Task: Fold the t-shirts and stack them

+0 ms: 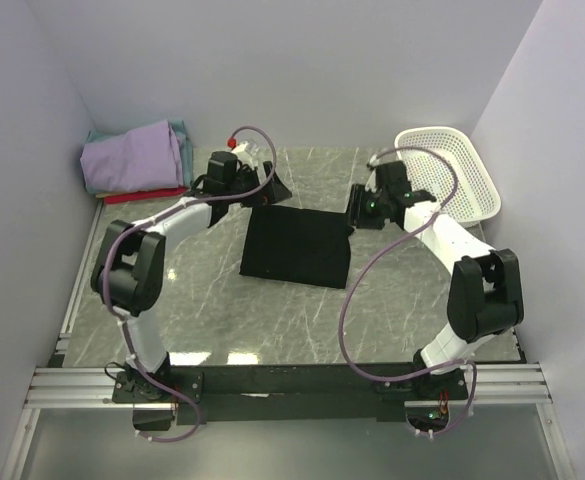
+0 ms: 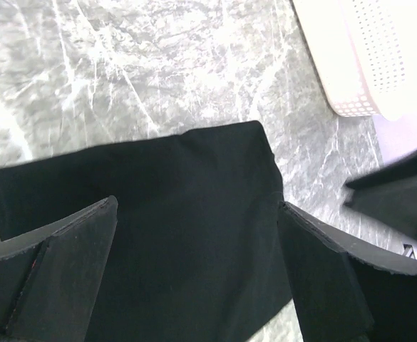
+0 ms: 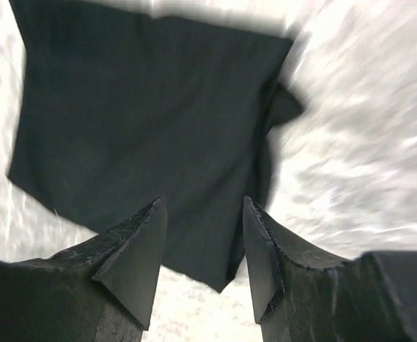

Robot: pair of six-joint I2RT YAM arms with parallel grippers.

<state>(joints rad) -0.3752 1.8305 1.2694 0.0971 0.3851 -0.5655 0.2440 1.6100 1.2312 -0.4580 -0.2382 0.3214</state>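
Your L hand (image 2: 197,206) & R hand (image 3: 202,203) both spread apart, empty, over black t-shirt (image 1: 297,245) flat on bench (image 1: 272,320).

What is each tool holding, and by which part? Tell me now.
Nothing. The left tool and the right tool both stand open over the black shirt, gripping no part of it.

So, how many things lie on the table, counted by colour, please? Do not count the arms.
Black t-shirt: 1
Lavender t-shirt: 1
Teal t-shirt: 1 (only an edge shows)
Red t-shirt: 1 (only an edge shows)
White basket: 1
Total: 5
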